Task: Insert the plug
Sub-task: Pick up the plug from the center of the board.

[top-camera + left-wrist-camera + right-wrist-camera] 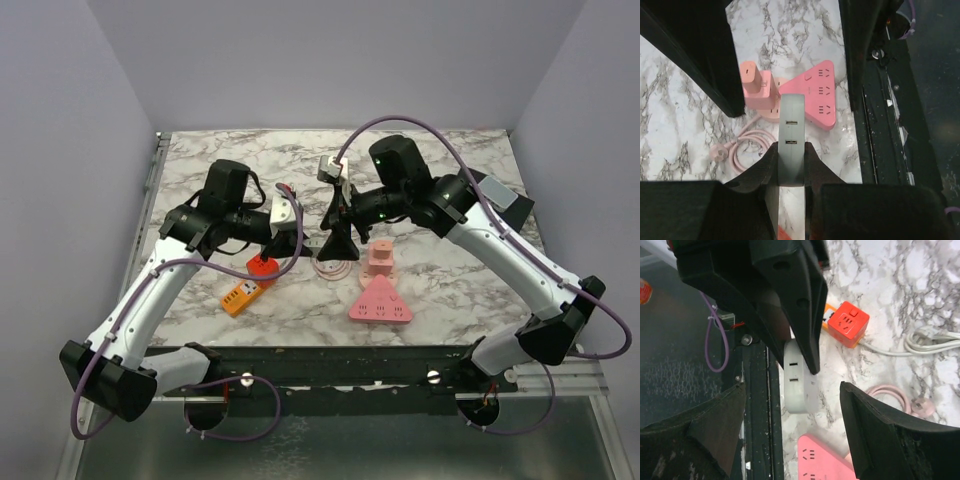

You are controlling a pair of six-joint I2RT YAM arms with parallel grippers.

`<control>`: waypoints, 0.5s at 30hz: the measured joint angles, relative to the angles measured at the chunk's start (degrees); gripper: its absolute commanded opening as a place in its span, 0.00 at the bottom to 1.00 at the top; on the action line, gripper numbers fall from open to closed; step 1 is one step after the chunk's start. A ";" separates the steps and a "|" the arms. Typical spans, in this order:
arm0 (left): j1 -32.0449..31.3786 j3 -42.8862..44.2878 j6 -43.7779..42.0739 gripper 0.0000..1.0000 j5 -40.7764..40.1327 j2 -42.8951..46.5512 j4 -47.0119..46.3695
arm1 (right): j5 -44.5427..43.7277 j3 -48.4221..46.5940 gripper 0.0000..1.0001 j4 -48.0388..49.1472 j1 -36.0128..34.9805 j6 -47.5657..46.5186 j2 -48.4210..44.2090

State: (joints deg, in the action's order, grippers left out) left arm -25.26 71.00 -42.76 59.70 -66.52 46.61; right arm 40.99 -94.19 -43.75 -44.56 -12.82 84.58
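1. Plug (791, 112): a white, smooth plastic charger block with rounded edges and two USB slots on one narrow face. It is held in the air over the middle of the tabletop (460, 290). Its prongs are not visible.
2. The left gripper (790, 150) is clamped on the plug's lower part, so the slotted end sticks out bare, probably for the other arm to take.
3. The right gripper (792, 386) faces it with its jaws spread wide and the plug lying in the gap beyond their tips. It touches nothing. This looks like a handover or regrasp, not yet an insertion.
4. The likely targets sit toward the near edge, right of middle. They are a pink triangular power strip (380, 300), flat with rows of outlets, and just behind it a pink cube socket (380, 258) beside a coiled pink cable (333, 266).
5. Left of middle lie a red cube socket (263, 265) and an orange power strip (243, 295), both glossy plastic on veined marble.
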 measured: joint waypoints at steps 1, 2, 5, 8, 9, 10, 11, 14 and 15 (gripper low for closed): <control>0.00 0.52 1.01 0.00 0.37 -0.52 -0.15 | -0.02 0.33 0.74 -0.13 -0.44 -0.11 0.31; 0.00 1.03 2.23 0.00 0.76 -0.94 -0.37 | -0.04 0.52 0.69 -0.33 -0.79 -0.15 0.57; 0.00 1.81 3.85 0.00 1.55 -1.22 -0.76 | -0.44 0.52 0.53 -0.98 -1.27 -0.17 1.05; 0.00 2.49 4.85 0.00 2.25 -1.20 -0.87 | -0.81 0.55 0.25 -1.20 -1.42 -0.02 1.20; 0.00 2.58 5.03 0.00 2.45 -1.18 -1.01 | -0.94 0.55 0.13 -1.16 -1.49 0.15 1.31; 0.00 2.60 5.09 0.00 2.67 -1.11 -1.18 | -1.07 0.57 0.03 -1.11 -1.51 0.24 1.44; 0.00 2.62 5.68 0.00 2.64 -1.09 -1.05 | -1.03 0.59 0.01 -0.98 -1.51 0.07 1.57; 0.52 2.62 7.10 0.18 3.32 -1.11 0.52 | -1.09 0.68 0.01 -0.79 -1.81 -1.46 1.66; 0.55 2.62 7.17 0.39 3.34 -1.03 0.72 | -1.14 0.81 0.01 -0.66 -1.86 -1.62 1.62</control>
State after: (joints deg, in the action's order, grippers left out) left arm -24.71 73.63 -35.59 63.05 -67.55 47.33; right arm 39.86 -93.38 -44.40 -46.41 -14.44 86.19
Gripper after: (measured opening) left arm 0.181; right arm 0.091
